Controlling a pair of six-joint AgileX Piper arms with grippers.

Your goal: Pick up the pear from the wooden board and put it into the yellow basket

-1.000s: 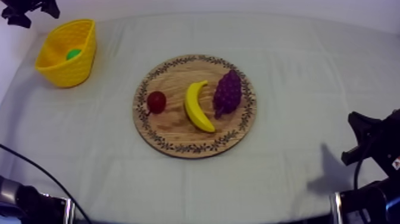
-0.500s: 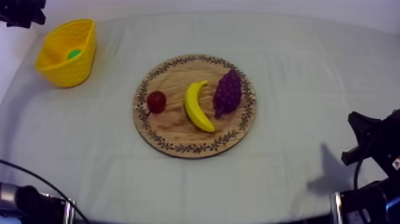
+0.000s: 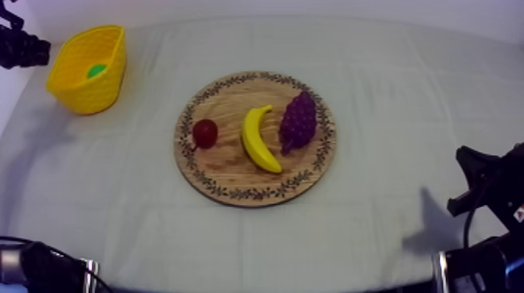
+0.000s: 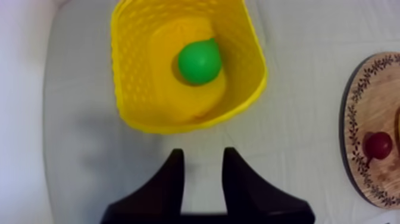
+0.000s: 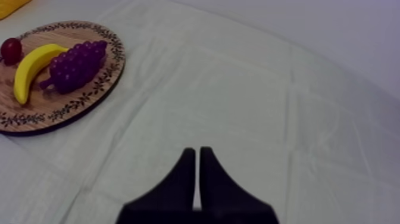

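Left wrist view, nearest first: left gripper [image 4: 203,152] w/ its two black fingers [image 4: 174,184] apart, nothing betw. them, i.e. released, over bare cloth [image 4: 297,149] just short of the yellow basket [image 4: 128,89]. Beyond the fingertips the pear [image 4: 199,61], bright green, lies on the basket floor, inside the walls & apart from the gripper. Further off sits the edge of the wooden board [image 4: 357,113] w/ the small red fruit [image 4: 378,145] on it.

Right wrist view: right gripper [image 5: 197,150] clenched on nothing, fingers together as a narrow wedge over plain cloth. Farther off, the board carries banana [image 5: 33,68], grapes [image 5: 74,65] & red fruit.

Top view: right arm [image 3: 487,183] low at its own side, idle. Mid-table, the board holds three things in a row: red fruit, banana, grapes. At the far corner stands the basket w/ a green spot inside, the pear. Left arm [image 3: 19,48] is at the table edge just beside the basket.

Change: a sec ago the left arm hung higher, past the basket's far side. Now it is lower & further out, clear of the opening. Pear, basket & board fruit haven't shifted. My read: pear delivered & let go, arm backing away. Task looks done bar the retreat; the one risk I'd flag is nudging the light basket on the way out
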